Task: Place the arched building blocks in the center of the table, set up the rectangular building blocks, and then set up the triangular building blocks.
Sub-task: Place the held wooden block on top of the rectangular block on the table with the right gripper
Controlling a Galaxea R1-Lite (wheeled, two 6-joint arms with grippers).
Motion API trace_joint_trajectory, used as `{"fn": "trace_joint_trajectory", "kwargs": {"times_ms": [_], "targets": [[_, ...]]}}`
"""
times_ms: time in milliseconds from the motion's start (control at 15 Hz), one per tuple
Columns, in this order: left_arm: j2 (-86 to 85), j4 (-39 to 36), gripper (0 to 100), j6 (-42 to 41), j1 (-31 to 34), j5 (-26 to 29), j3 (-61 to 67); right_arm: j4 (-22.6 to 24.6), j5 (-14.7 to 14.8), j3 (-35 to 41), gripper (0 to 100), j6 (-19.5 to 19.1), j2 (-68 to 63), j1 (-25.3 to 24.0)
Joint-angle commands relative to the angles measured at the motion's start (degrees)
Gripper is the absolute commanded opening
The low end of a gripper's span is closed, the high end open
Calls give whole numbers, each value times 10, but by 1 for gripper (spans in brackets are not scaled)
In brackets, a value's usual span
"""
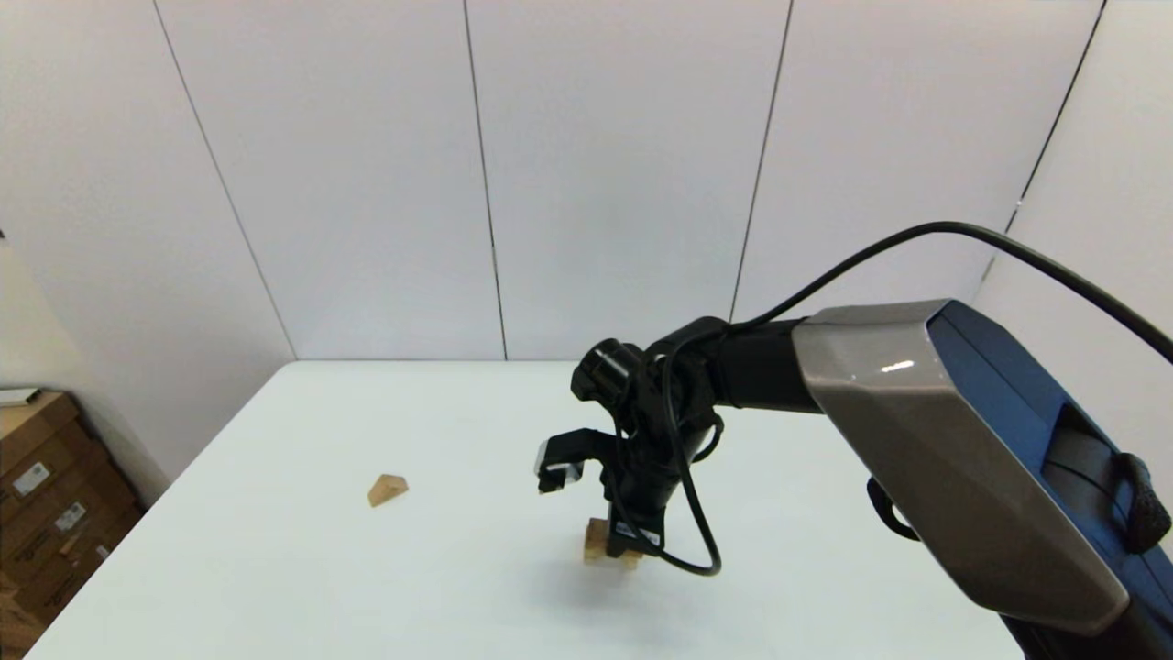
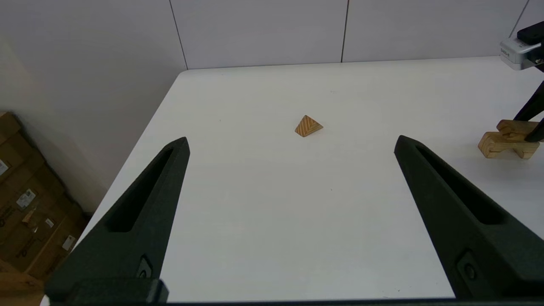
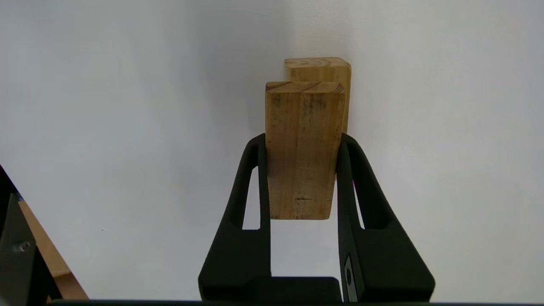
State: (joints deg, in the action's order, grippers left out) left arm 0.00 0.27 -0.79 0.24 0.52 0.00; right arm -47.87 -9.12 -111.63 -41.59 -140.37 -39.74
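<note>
Right end effector [image 3: 301,142] pinching rectangular block [image 3: 302,153] — arched block [image 3: 335,72] just beneath.

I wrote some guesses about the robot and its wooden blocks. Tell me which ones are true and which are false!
1. The right end effector is shut on the rectangular block. True.
2. The triangular block is on top of the other blocks. False: it lies alone on the table, on the robot's left, apart from them.
3. The rectangular block is over the arched block. True, though whether it already rests on it cannot be told.
4. The left end effector is holding the triangular block. False: its fingers are spread wide and hold nothing; the block lies beyond them.
5. The arched block lies in the middle area of the table. True.
</note>
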Motion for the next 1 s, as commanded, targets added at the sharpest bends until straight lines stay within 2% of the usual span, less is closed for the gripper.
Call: {"fn": "trace_joint_trajectory", "kwargs": {"times_ms": [67,267,1000], "targets": [[0,0,100,0,0,0,0,-1,-3,-1,0,-10,-1,-1],[0,0,100,0,0,0,0,14,-4,-1,0,-11,-4,-1],[0,0,100,0,0,0,0,16,-4,-1,0,-38,-11,2]]}}
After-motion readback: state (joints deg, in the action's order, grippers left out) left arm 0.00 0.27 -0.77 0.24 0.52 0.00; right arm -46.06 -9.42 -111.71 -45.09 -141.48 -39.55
